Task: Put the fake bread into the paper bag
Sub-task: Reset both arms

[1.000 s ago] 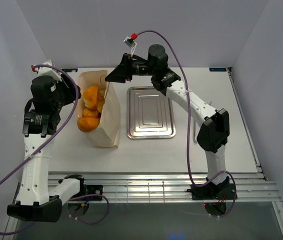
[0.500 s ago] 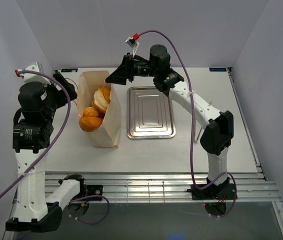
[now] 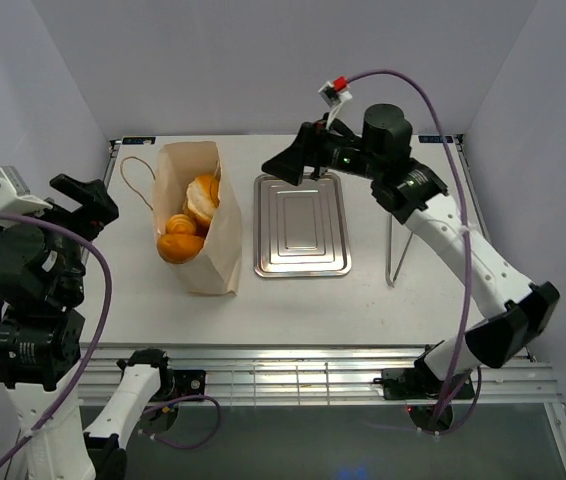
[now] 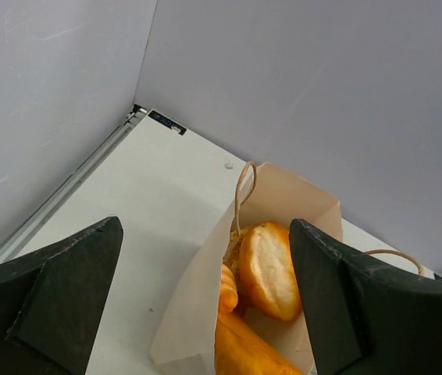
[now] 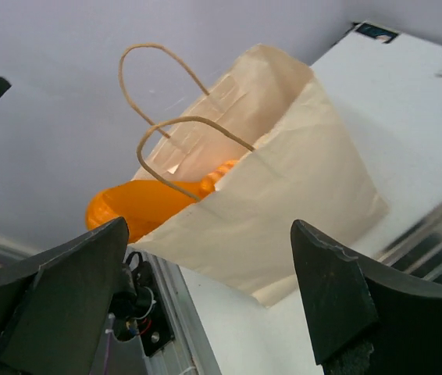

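Note:
The paper bag [image 3: 221, 240] stands on the table's left half, its mouth open to the camera. Several pieces of fake bread [image 3: 191, 218] sit inside it, glossy orange. My left gripper [image 3: 87, 199] hangs open to the left of the bag, apart from it. In the left wrist view the left gripper [image 4: 205, 226] frames the bag [image 4: 190, 312] and a roll [image 4: 272, 269] with nothing between its fingers. My right gripper [image 3: 281, 168] is open above the tray's far left corner, right of the bag. The right gripper [image 5: 209, 225] faces the bag's side [image 5: 283, 195], where a loaf [image 5: 139, 203] pokes out.
A silver metal tray [image 3: 301, 225] lies right of the bag with nothing on it. Cord handles [image 3: 135, 180] loop out at the bag's left. Grey walls close the left, back and right. A slotted rail [image 3: 313, 372] runs along the near edge.
Both grippers opened and drew away from the bag: the left arm swung left and nearer, the right arm moved right. The bread now rests deeper in the bag.

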